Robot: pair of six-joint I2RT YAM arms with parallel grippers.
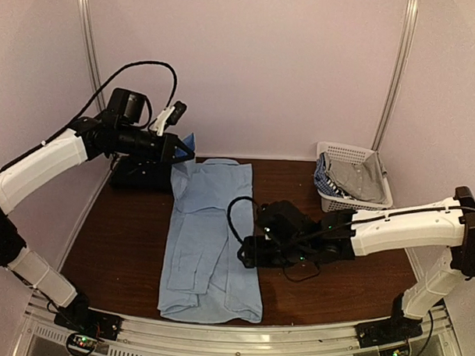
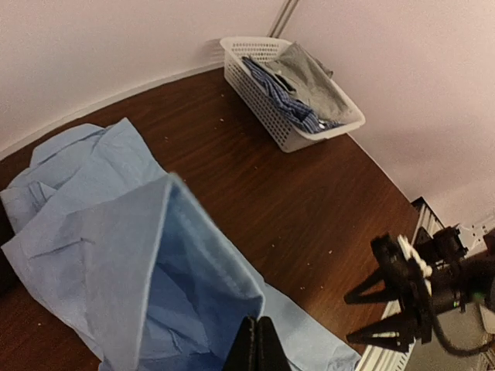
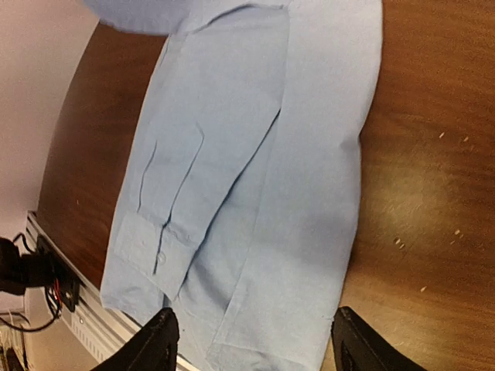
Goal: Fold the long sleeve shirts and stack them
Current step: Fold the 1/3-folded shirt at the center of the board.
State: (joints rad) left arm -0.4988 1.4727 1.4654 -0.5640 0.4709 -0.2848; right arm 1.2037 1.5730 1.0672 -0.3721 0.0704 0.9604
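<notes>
right gripper (image 3: 259, 346): black fingertips (image 3: 155, 344) seen spread wide, nothing clamped | light blue cloth long sleeve shirt (image 3: 255, 178): laid flat beyond and between the fingertips, sleeve folded over the body, buttoned cuff (image 3: 147, 255) just past one fingertip | dark brown wooden table (image 3: 418, 154): seen bare past the other fingertip, specks scattered

Black shirt (image 1: 140, 176) at tabletop's far-left corner lay partly hidden behind left gripper (image 1: 184, 153). Its grip on light blue shirt (image 1: 212, 240) showed at wrist view's bottom edge. Right gripper (image 3: 255, 344) fingertips were in view too. Basket (image 1: 340, 150) contents, far-right corner: garment types unclear.
</notes>
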